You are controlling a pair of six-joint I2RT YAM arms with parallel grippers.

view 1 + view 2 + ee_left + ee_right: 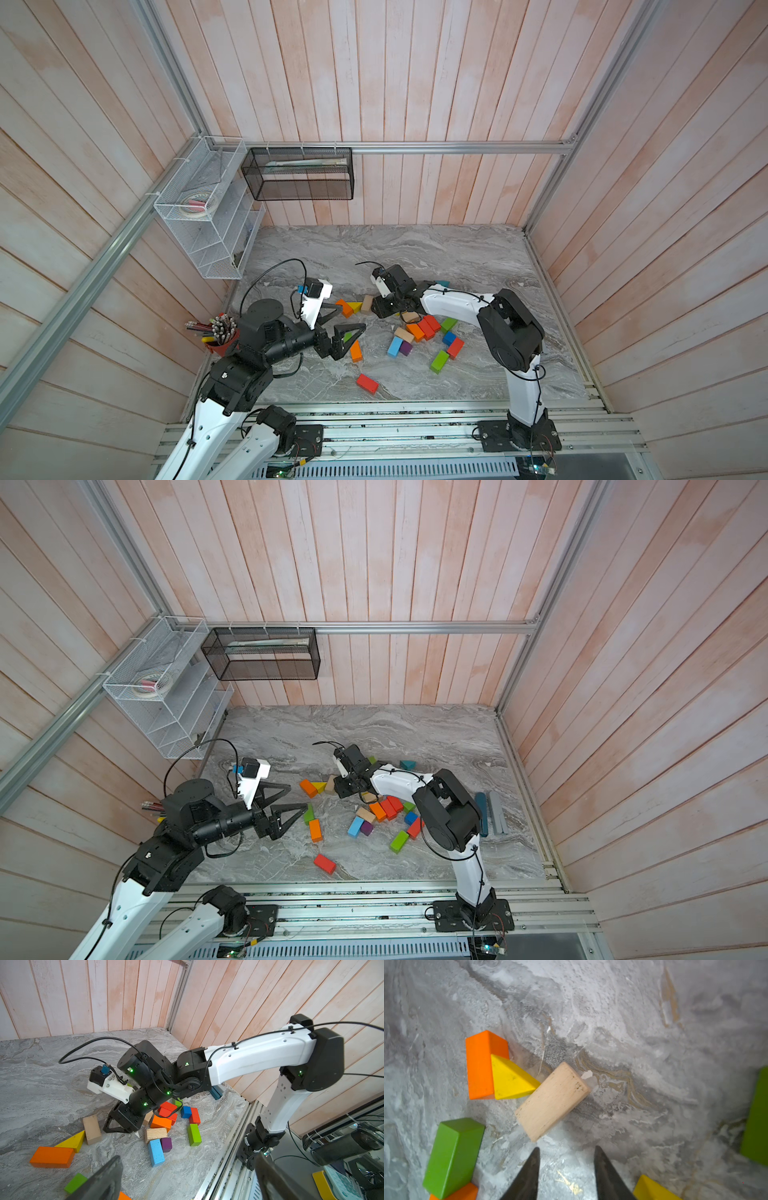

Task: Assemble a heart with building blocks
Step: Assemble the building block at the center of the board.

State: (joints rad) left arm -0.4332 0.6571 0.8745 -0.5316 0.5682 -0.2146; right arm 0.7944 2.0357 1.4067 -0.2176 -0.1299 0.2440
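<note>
Top views, grey marble tabletop [415,257], scattered building blocks [367,383], pink plank walls [415,62]

Bright, evenly lit from above. Faint, soft shadows just beyond the right claw [566,1148]. Blurred at the claw's own fingers [527,1178], sharper farther out. Bowed toward edges in both top views.

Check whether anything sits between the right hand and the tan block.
Nothing visible: only bare table lies between the right hand and the tan block at its near corner. The yellow wedge appears to touch the block's far side.
</note>
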